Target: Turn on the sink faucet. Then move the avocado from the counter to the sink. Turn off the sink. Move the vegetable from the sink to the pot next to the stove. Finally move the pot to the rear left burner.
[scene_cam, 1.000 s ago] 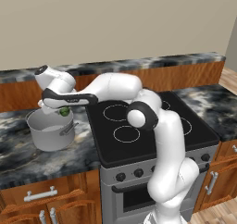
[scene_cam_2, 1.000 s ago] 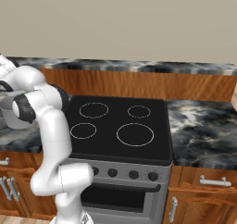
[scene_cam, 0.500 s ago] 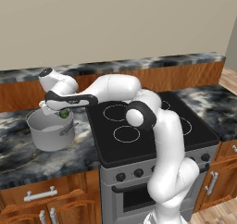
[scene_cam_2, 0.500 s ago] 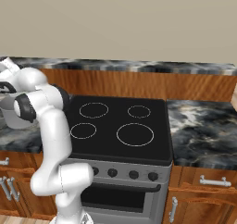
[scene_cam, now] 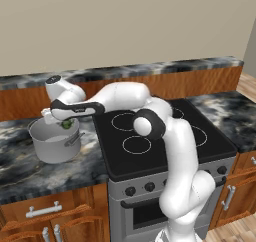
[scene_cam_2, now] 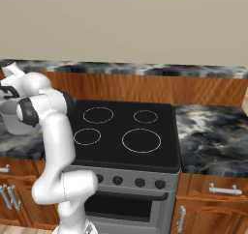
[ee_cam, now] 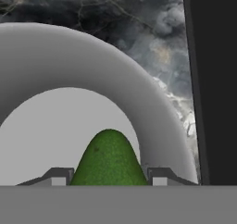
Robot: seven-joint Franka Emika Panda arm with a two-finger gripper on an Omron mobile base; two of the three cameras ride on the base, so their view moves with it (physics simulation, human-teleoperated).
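Observation:
My gripper is shut on the green avocado and holds it just over the mouth of the grey pot. The pot stands on the dark marble counter left of the stove. In the hand view the avocado sits between my fingertips, with the pot's pale floor behind it and the rim curving around it. The pot shows at the left edge of the right base view, behind my arm. The rear left burner is bare. The sink and faucet are out of view.
The black cooktop edge lies close to the right of the pot. Marble counter runs in front of the pot, and more counter lies right of the stove. A wooden backsplash and the wall close off the rear.
The gripper has come down a little with the avocado, closer to the pot's mouth. The pot has not moved.

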